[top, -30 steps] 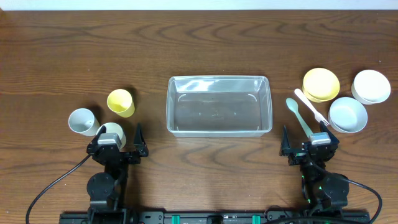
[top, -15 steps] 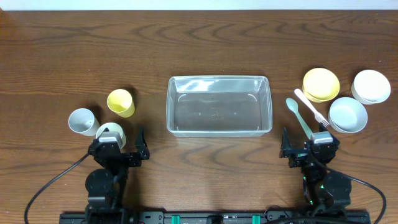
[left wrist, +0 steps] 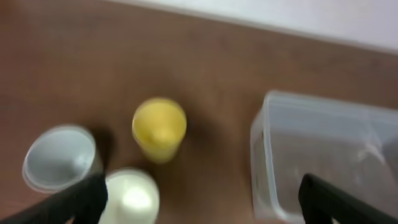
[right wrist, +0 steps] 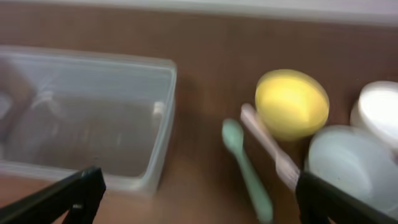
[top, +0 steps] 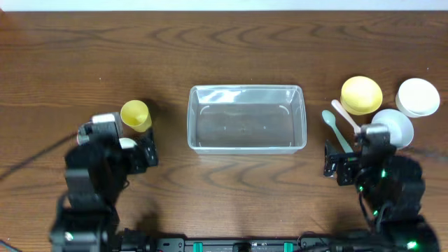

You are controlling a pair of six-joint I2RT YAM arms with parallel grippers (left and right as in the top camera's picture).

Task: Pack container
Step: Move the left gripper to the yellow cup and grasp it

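Change: Over the last second both arms have lifted off their low rest pose and risen almost straight up; the cups, bowls and cutlery lie where they were.
Meaning: You look to be at the very start of a reach. Nothing is packed yet.
Left claw: Spread fully, empty, touching nothing.
Below the left claw: The cream cup stands between the fingers but underneath them, and it is not gripped.
Ahead of the left claw: The yellow cup is straight ahead, and the white cup is ahead and to the left.
Right claw: Spread fully, empty, touching nothing.
Ahead of the right claw: The green spoon is just to the right of centre. The white fork lies right beside it, and you cannot tell whether they touch.
Beyond the right claw: The yellow bowl sits past the fork, a white bowl is to the right, and a second white bowl lies farther out.
Container: It is ahead and to the right of the left claw, ahead and to the left of the right claw, midway between them and empty.
Next, as a guess: The cream cup is the nearest pick on the left, and the spoon on the right.
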